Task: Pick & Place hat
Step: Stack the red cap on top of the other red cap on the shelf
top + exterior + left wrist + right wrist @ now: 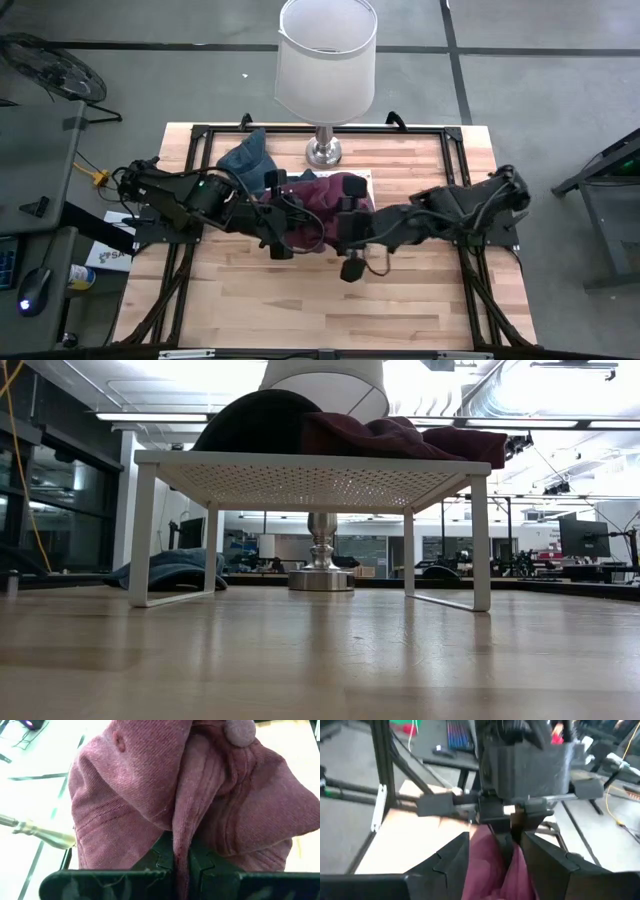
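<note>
A maroon cap [315, 205] lies crumpled on top of a white perforated rack [310, 480] at mid-table; it also shows in the low view [400, 438]. My left gripper [181, 862] reaches in from the table's left [288, 215] and is shut on another maroon cap, held above the rack. My right gripper [497, 857] comes from the right [345, 215] and is open. Its fingers stand on either side of the maroon cloth [495, 870], facing the left gripper [507, 827]. A blue cap [248, 158] rests on the table behind the rack. My left gripper pinches a raised fold [182, 820] of the held cap's crown between its two fingers, below the top button [240, 730]. The fingers come at a slant from the table's left. The held cap hangs in the air above the rack. Whether my right gripper touches the cloth between its fingers, I cannot tell.
A lamp with a white shade [325, 60] stands on a metal base [320, 575] at the far middle of the table, just behind the rack. The black frame [200, 135] rims the table. Bare wood lies toward the near edge [320, 300].
</note>
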Robot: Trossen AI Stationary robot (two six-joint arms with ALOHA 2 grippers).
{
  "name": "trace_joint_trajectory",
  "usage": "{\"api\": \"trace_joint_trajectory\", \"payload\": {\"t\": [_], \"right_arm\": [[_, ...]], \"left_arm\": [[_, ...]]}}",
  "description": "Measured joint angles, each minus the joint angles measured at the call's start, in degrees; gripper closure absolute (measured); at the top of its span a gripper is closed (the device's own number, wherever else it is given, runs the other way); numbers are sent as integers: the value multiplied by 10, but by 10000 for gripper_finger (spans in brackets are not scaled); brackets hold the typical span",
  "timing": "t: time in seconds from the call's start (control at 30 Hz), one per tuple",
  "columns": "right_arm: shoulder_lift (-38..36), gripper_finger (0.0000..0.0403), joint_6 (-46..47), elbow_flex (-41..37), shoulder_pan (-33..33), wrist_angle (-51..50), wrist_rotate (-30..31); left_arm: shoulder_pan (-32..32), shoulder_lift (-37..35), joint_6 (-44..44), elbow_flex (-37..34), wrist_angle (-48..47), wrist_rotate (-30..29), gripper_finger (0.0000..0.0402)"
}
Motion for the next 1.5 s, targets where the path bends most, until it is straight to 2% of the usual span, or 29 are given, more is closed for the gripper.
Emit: {"api": "trace_joint_trajectory", "payload": {"t": [0.2, 0.37, 0.5, 0.8, 1.0, 1.17, 1.3, 1.5], "right_arm": [[69, 224, -17, 105, -11, -82, 4], [98, 224, -33, 144, -12, -125, 17], [103, 224, -40, 146, -15, -138, 41], [105, 223, -11, 146, -34, -199, 34], [109, 224, 25, 146, -46, -244, -3], [110, 224, 24, 140, -56, -233, -8], [114, 224, 24, 139, -68, -233, -44], [116, 224, 26, 139, -82, -228, -55]], "left_arm": [[0, 0, -1, 0, 0, 0, 396], [0, 0, -1, 0, 0, 2, 396], [0, 0, -1, 0, 0, 12, 396], [0, 0, 2, 0, 1, 12, 396], [0, 1, 2, -1, 4, 12, 396], [0, 1, 2, -1, 4, 13, 396], [0, 1, 2, -1, 8, 15, 396], [0, 1, 2, -1, 13, 17, 396]]}}
